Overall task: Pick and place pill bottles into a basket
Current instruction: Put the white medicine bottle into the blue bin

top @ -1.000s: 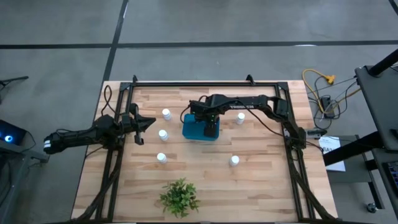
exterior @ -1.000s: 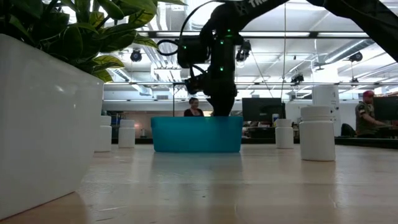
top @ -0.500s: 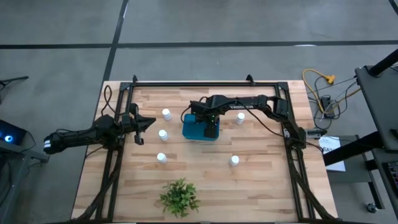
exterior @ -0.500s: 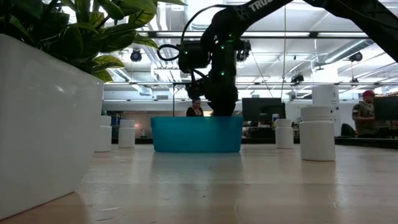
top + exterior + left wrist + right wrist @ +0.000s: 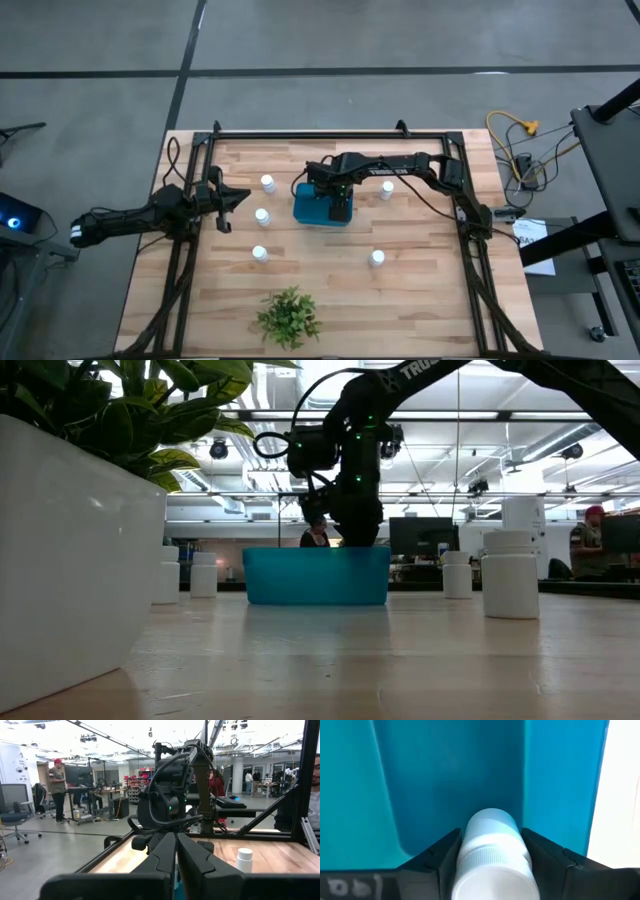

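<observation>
The teal-blue basket (image 5: 318,206) stands mid-table and also shows in the low view (image 5: 316,576). My right gripper (image 5: 340,205) reaches down into it from above and is shut on one white pill bottle (image 5: 492,852). Several more bottles stand upright on the wood: two (image 5: 267,183) (image 5: 262,216) left of the basket, one (image 5: 259,254) nearer, one (image 5: 387,189) right of it, one (image 5: 376,258) near right. My left gripper (image 5: 226,198) waits shut at the table's left, clear of the bottles. My right gripper pinches the bottle between its two fingers (image 5: 442,857), on opposite sides of its upper body just below the cap (image 5: 492,870). The fingers point down from above. The bottle stands upright inside the basket, cap up; whether its base touches the basket floor I cannot tell.
A green plant (image 5: 288,317) in a white pot (image 5: 70,550) stands at the near edge. A black frame rail (image 5: 330,133) runs along the far edge, with arm mounts at both sides. People show in the room beyond the table.
My right gripper has shifted slightly above the basket, its fingers staying inside it. Nothing else has moved.
</observation>
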